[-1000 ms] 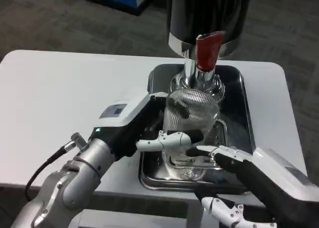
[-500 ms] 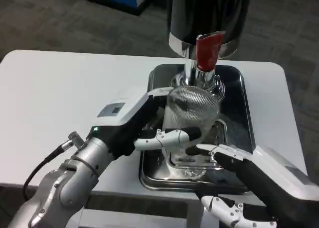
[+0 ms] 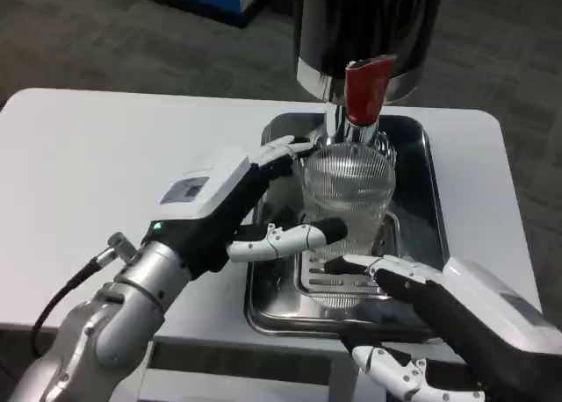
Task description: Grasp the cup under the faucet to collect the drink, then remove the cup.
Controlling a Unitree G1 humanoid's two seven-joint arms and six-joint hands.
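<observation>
Now the left hand (image 3: 241,211) holds its fingers (image 3: 294,235) open beside the ribbed glass cup (image 3: 346,191), upright in the metal tray (image 3: 421,200) under the red-handled faucet (image 3: 364,90). Right hand (image 3: 439,305) hovers near the tray's front, fingers apart, holding nothing.

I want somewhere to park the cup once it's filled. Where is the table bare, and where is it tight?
The table is bare left of the tray, beyond the left hand. A narrower bare strip runs along the tray's right edge. It is crowded inside the tray: the cup sits under the faucet, with the right hand at the front.
</observation>
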